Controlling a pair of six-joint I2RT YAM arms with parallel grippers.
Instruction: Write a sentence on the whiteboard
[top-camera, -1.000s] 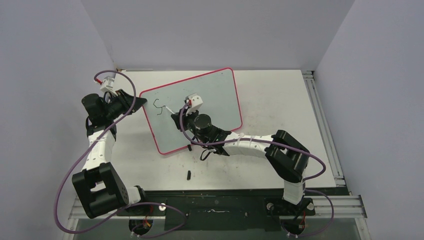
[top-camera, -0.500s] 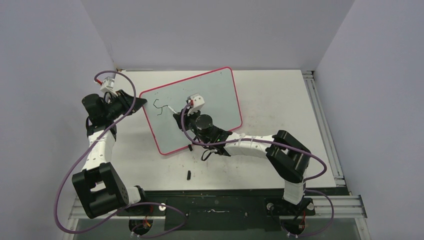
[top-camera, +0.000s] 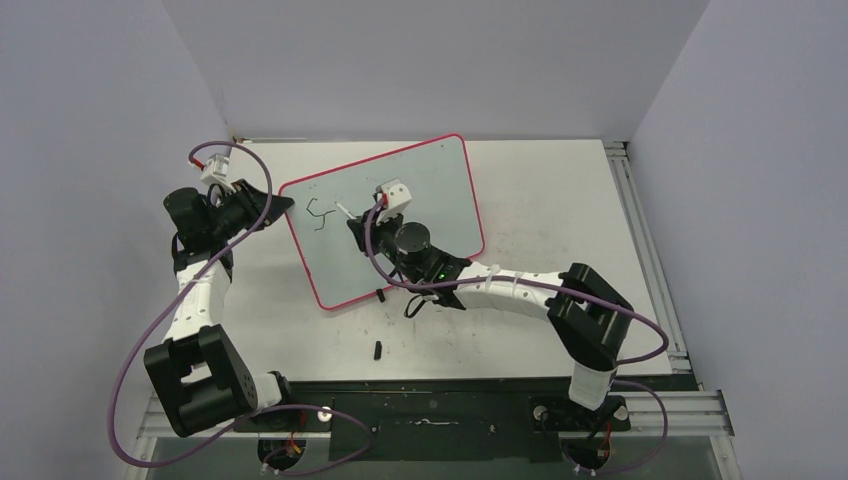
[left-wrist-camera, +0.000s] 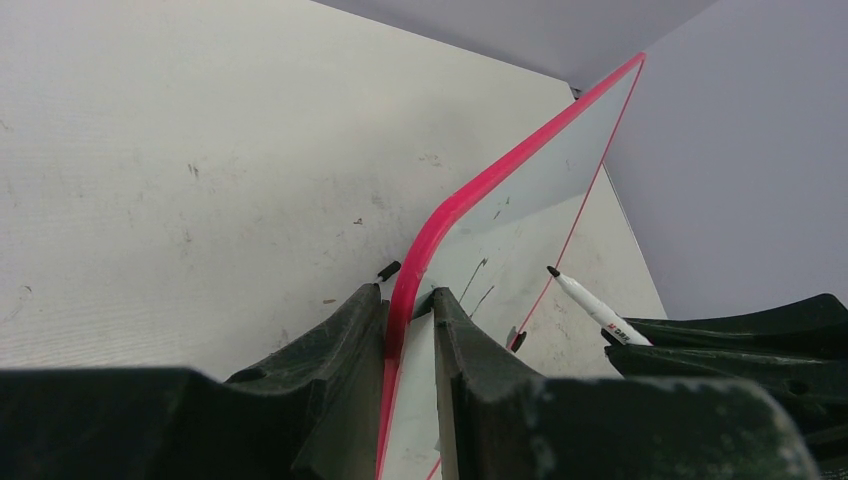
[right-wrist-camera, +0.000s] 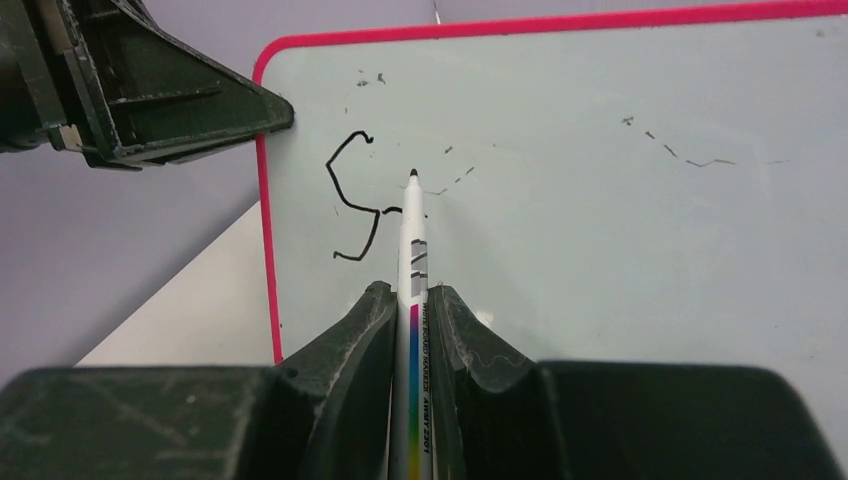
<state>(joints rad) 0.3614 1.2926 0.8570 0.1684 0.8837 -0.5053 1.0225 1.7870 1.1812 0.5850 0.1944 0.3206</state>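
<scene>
Starting 2nd letter: R gripper (right-wrist-camera: 410, 292), pinching marker (right-wrist-camera: 412, 250), has shifted up-right since 1 s ago. Only "S" of sentence (right-wrist-camera: 350, 200) done, whiteboard (top-camera: 440, 190) upper left, mid-frame. L gripper (left-wrist-camera: 405, 295) clamps its rim.

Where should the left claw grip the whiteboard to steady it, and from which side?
Pinch the thin pink rim on the left edge of the whiteboard, from the left. It is a flat sheet, so only an edge fits between the fingers, and that side is clear of the marker in the right claw.
</scene>
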